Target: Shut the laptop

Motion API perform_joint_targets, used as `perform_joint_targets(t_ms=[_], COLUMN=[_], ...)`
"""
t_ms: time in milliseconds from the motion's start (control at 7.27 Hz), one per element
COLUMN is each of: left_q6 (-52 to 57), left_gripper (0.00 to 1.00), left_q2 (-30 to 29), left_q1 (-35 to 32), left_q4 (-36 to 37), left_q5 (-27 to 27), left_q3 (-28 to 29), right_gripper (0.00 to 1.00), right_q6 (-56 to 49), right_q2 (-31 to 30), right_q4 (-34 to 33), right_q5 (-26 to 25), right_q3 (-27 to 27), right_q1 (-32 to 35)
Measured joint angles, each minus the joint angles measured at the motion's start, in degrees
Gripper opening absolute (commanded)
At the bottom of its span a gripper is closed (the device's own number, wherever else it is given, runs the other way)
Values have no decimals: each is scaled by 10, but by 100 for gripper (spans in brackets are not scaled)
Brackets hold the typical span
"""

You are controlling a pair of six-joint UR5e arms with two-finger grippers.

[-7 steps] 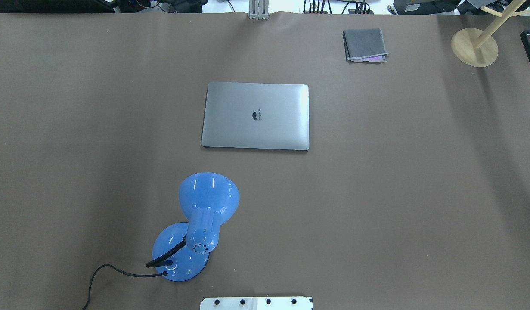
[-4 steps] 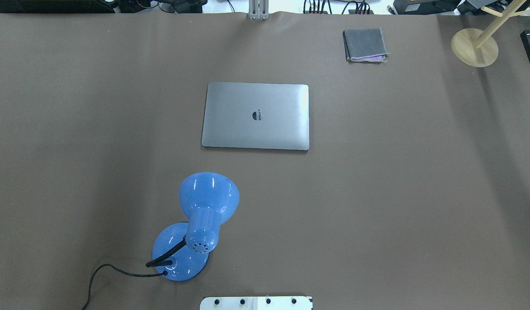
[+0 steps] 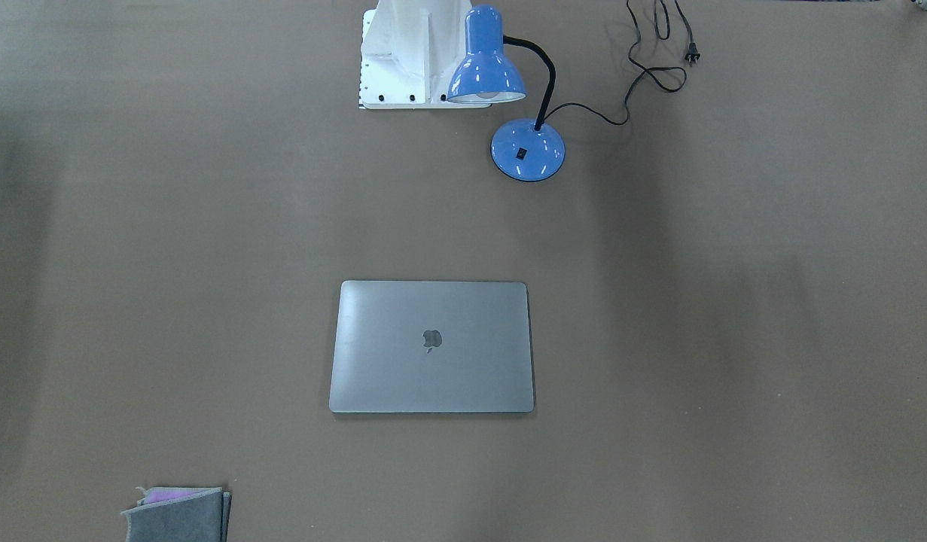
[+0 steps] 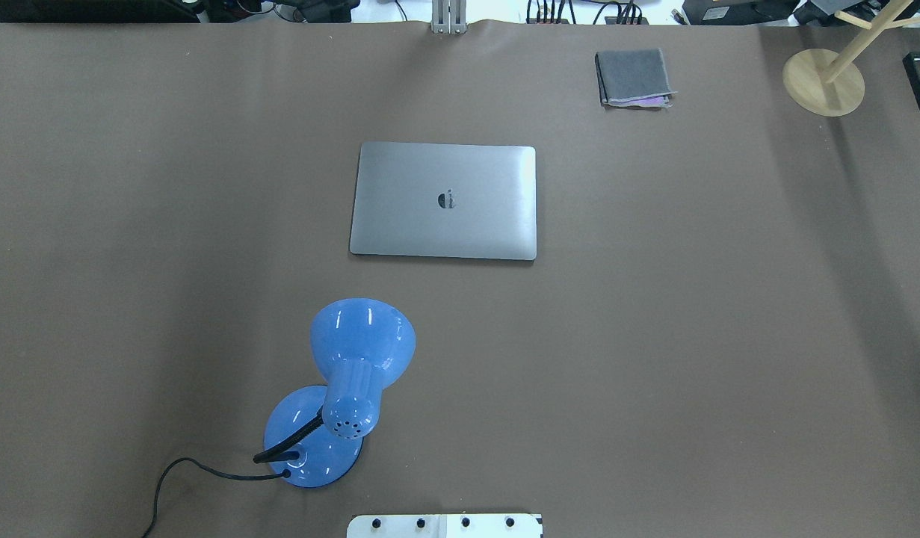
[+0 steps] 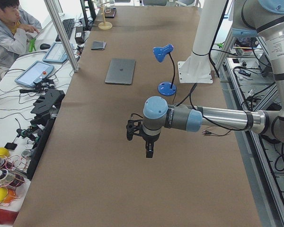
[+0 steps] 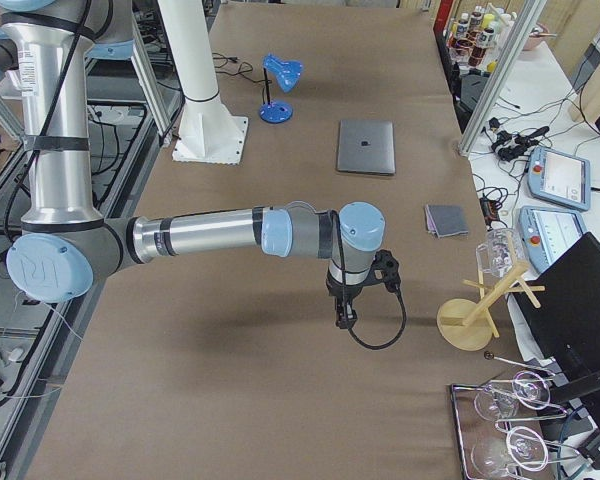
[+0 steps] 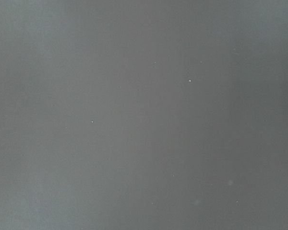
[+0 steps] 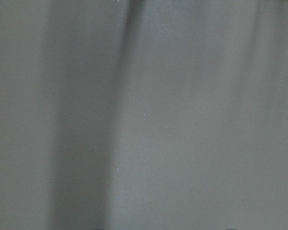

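Nothing moved; laptop [image 4: 443, 224] shut flat, silver-grey.

A brown desk [image 4: 654, 336] is carrying a closed grey laptop [image 4: 443, 202], lying flat at its middle. A blue lamp [image 4: 338, 407] is standing nearer the robot; a folded grey cloth [image 4: 633, 77] and a wooden stand [image 4: 822, 84] are sitting along the far edge.
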Motion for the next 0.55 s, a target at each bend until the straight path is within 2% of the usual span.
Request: perform_joint_targets(t_ms=[550], left_q6=[21], left_gripper=[98], left_q2=[7], left_q1=[-11], left_q4=[0], left_q5=[-1], left_q3=[-6], right_gripper=[100], right_q6=[-3], right_q2=[-3], right_q4=[0], right_q5=[-4], right_q3=[0], right_q1=[1])
